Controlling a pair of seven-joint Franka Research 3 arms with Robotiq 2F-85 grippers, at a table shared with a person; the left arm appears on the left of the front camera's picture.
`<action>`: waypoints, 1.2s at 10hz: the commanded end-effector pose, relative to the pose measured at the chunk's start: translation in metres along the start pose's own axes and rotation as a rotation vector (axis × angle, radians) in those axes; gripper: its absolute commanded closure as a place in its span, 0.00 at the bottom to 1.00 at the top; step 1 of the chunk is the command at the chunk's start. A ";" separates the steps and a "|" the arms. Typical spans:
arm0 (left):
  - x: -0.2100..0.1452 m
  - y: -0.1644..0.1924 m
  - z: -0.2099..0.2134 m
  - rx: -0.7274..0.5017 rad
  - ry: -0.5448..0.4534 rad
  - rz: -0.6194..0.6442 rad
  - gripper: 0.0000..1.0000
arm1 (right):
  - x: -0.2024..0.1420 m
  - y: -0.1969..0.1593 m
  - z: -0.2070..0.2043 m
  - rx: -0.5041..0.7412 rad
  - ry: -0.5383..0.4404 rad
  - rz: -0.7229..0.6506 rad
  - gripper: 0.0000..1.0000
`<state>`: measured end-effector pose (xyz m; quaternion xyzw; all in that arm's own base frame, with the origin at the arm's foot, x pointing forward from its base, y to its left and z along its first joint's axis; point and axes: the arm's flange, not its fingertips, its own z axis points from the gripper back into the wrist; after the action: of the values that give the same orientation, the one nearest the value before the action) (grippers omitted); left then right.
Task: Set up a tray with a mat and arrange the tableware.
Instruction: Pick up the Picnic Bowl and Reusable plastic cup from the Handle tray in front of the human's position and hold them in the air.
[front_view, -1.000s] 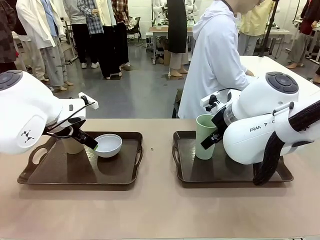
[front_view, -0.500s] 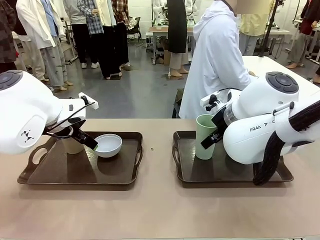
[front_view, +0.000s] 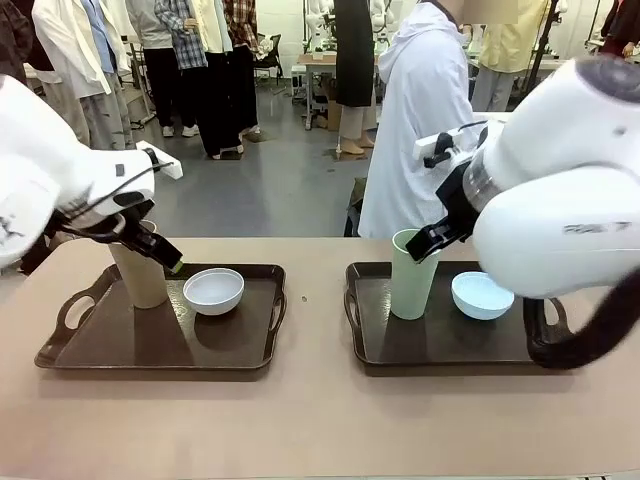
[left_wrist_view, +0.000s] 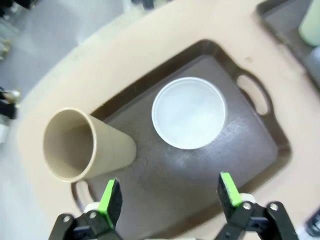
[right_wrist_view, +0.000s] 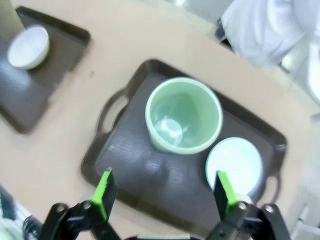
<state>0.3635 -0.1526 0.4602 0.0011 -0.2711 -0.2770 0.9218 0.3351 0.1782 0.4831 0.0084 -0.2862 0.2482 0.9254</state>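
Left fingers (left_wrist_view: 111, 200), right fingers (right_wrist_view: 105, 192) raised clear, wide, empty; tan cup (front_view: 140, 272), white bowl (front_view: 213, 290), green cup (front_view: 411, 275), blue bowl (front_view: 482, 295) left standing; arranging judged done.

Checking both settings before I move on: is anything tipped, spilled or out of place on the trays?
Nothing stands out. The tan cup stands upright beside the white bowl on the left tray, the pale green cup upright beside the light blue bowl on the right tray. No spills show.
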 end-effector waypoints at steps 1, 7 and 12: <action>-0.041 -0.018 0.042 -0.100 0.080 0.072 0.00 | -0.021 0.016 0.028 0.047 0.122 -0.060 0.00; -0.044 0.016 0.045 -0.365 0.191 0.350 0.00 | -0.094 -0.044 0.028 0.307 0.234 -0.273 0.00; -0.084 0.082 0.059 -0.785 0.095 0.562 0.00 | -0.170 -0.152 0.082 0.549 -0.071 -0.556 0.00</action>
<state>0.3221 -0.0490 0.4834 -0.3664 -0.0958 -0.1087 0.9191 0.2885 -0.0366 0.5363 0.3139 -0.2179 0.0585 0.9223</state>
